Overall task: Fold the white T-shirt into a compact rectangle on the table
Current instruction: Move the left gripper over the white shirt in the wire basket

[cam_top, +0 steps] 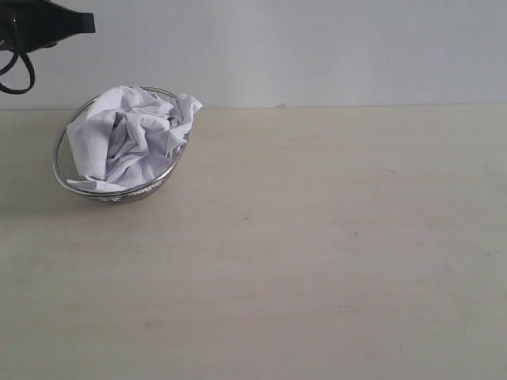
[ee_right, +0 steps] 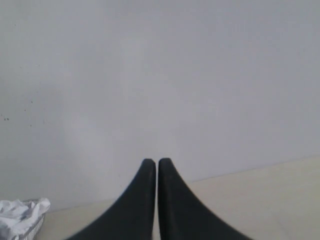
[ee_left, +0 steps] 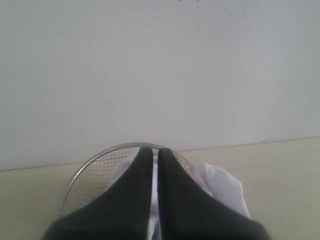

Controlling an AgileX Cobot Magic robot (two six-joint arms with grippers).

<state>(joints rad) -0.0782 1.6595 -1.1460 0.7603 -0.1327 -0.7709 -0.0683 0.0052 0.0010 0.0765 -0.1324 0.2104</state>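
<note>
The white T-shirt [cam_top: 131,138] lies crumpled in a wire-mesh basket [cam_top: 63,162] at the far left of the table [cam_top: 317,253]. A fold of it hangs over the basket's rim. In the left wrist view my left gripper [ee_left: 155,152] is shut and empty, held above and short of the basket [ee_left: 90,180], with the T-shirt [ee_left: 225,187] showing past its black fingers. Only a dark part of the left arm [cam_top: 47,28] shows at the exterior view's top left. My right gripper [ee_right: 157,162] is shut and empty, high over the table, with the T-shirt [ee_right: 17,215] far off to one side.
A plain pale wall [cam_top: 317,47] runs behind the table's far edge. The basket stands close to that edge. A black cable loop [cam_top: 16,75] hangs from the left arm above the basket.
</note>
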